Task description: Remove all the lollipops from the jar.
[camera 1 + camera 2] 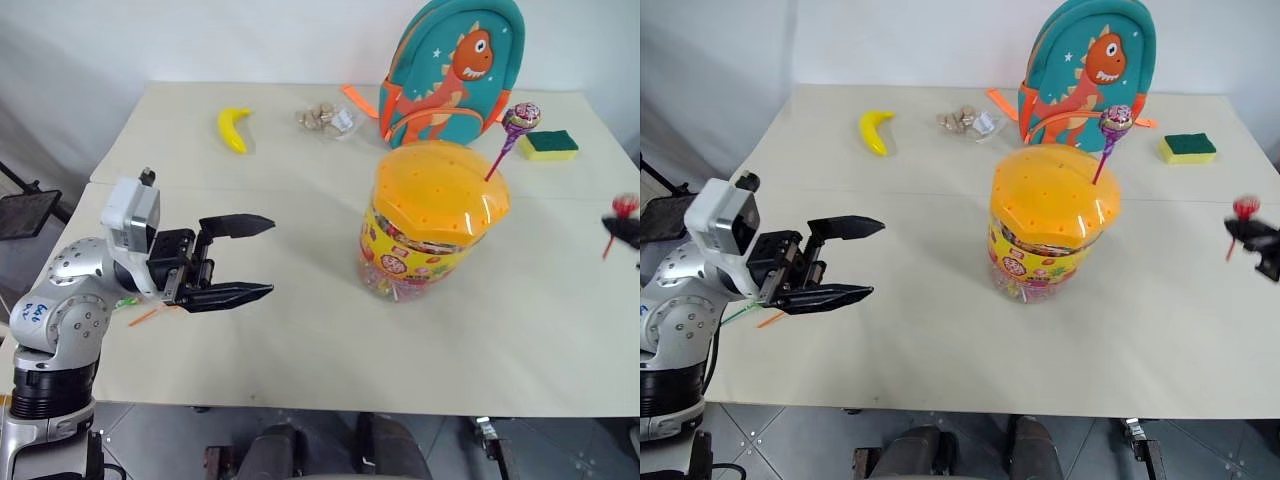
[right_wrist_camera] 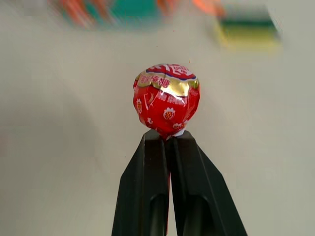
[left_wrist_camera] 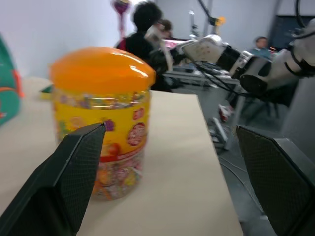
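Item: right gripper [image 2: 167,142], two black fingers pressed together on the stick of a red foil-wrapped lollipop [image 2: 166,98], candy head just above the tips; carried at the far right of the beige table [image 1: 300,340], well apart from the jar.

Item: large clear plastic jar [image 1: 430,225], yellow candy label, domed orange lid dotted with holes; mid-table, upright. One purple-patterned lollipop [image 1: 520,117] stands tilted in a lid hole on its right side.

Item: left gripper [image 1: 237,262], jaws spread wide, holding nothing, left of the jar.

Item: thin orange and green sticks [image 1: 752,316] on the table under the left arm, likely lollipops already out.

Handling advice: lower the red lollipop onto bare table before opening; keep clear of the edge.
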